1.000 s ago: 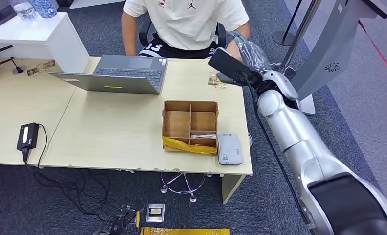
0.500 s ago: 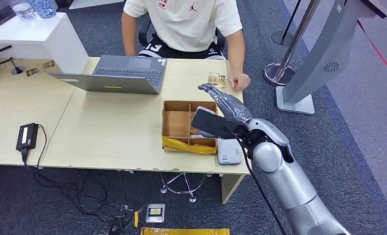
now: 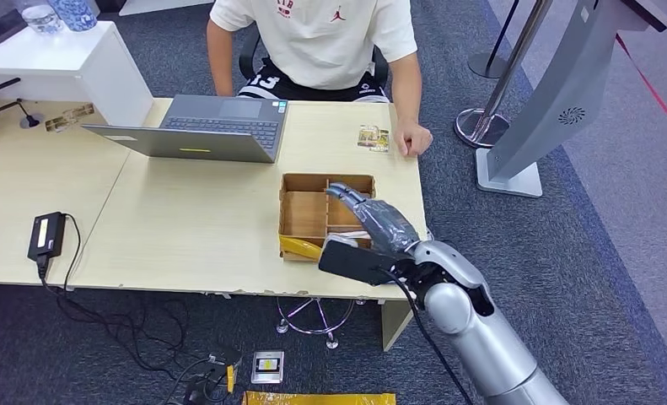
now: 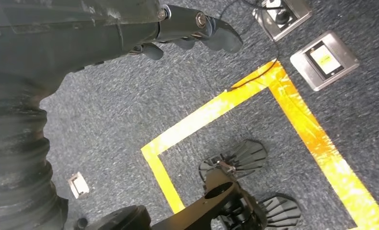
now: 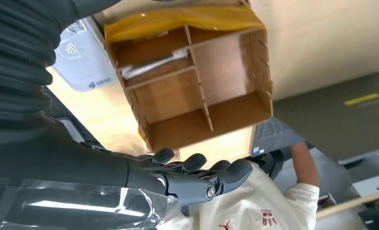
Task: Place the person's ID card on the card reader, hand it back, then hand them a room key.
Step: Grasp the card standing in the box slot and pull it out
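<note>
Item, ID card (image 3: 373, 137): a small printed card flat on the desk (image 3: 186, 219) at its far edge, just beside the person's hand (image 3: 414, 139), apparently handed back; item, room key: we take the pale flat things in one near compartment of the wooden divided box (image 3: 306, 213) to be key cards (image 5: 146, 63), though we cannot read them; item, right hand (image 3: 372, 221): above the box's near right corner, fingers extended and slightly apart, holding nothing we can see; item, card reader (image 5: 84, 57): white, just beside the box, largely covered by the forearm in the head view; we judge the step in hand to be fetching a key, best done by lowering the fingertips into the key compartment, clear of the thin dividers, and pinching a single card by its edge; item, left hand (image 4: 192, 31): hanging over the carpet, fingers seemingly loose and empty, though part lies out of frame; the number of cards stays uncertain.
</note>
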